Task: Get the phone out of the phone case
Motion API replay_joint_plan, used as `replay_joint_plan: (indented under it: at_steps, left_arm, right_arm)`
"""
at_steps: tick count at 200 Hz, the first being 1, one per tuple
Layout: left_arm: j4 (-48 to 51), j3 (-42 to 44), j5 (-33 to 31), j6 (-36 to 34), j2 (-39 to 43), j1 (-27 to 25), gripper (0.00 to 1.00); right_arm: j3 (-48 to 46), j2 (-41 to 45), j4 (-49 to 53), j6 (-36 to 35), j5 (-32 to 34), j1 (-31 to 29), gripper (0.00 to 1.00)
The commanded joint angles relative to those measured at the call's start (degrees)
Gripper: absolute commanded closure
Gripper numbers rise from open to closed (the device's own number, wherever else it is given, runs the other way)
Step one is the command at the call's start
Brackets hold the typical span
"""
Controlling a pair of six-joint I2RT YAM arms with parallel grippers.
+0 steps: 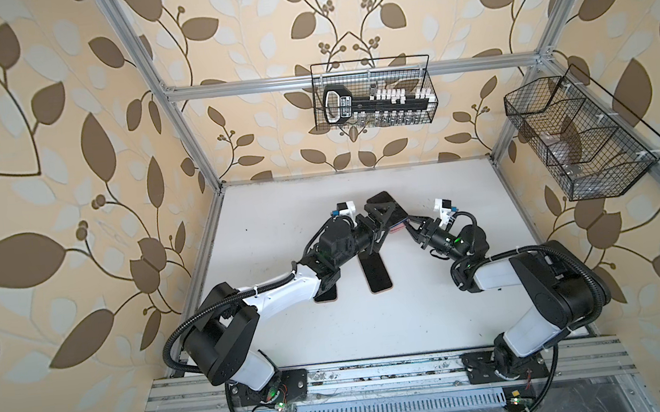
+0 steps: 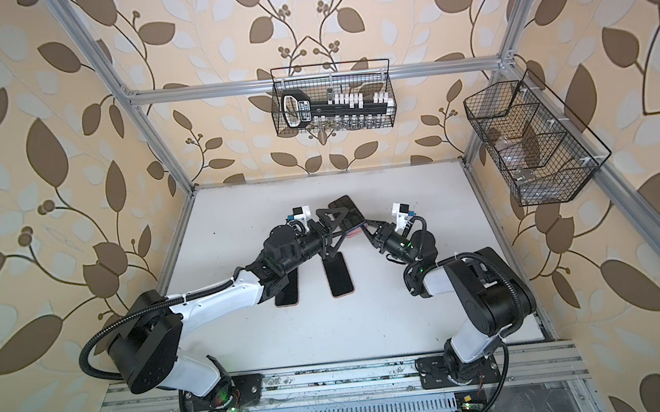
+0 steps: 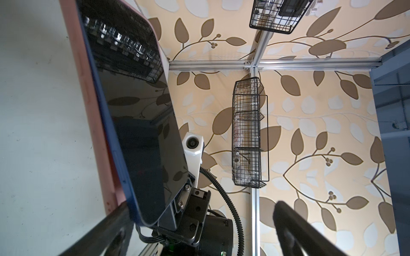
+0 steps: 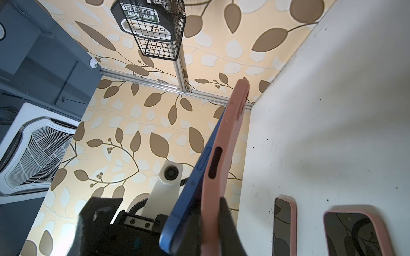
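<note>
The phone (image 3: 137,115) hung tilted above the middle of the table (image 1: 423,318). At one end its blue edge was peeled clear of the pink phone case (image 4: 215,190), while the other end sat seated. The right gripper (image 1: 407,224) was clamped shut on the case at that loosened end. The left gripper (image 1: 386,221) stood with its jaws wide, straddling the same end; whether it touched could not be told. Two cased phones (image 1: 376,271) lay flat just nearer the arm bases. Bare table lay open beyond the phone's far end.
</note>
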State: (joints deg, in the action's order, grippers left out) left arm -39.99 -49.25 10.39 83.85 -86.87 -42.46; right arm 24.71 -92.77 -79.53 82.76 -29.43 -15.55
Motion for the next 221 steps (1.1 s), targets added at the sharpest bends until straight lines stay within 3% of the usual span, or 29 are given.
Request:
replay_joint_plan:
  at_steps: [1,64,113,221]
  left_arm:
    - [-3.4,-3.2,-0.8,-2.1,1.7,-0.4,0.01]
    - [-3.2,-3.4,-0.8,-3.3,0.8,-0.4,0.08]
    - [-4.6,-3.0,-0.6,-3.0,-0.7,-0.2,0.32]
    - [-4.7,-2.8,-0.5,-3.0,-1.3,0.0,0.73]
  right_arm:
    - [-0.8,1.2,-3.3,-1.7,-2.0,-1.0,1.00]
    - [-0.8,2.3,-1.5,-3.0,-1.5,-1.8,1.00]
    - [-0.9,2.3,-1.3,-3.3,-1.1,-2.6,1.00]
    - [-0.8,1.9,-1.4,-3.4,-0.6,-2.8,1.00]
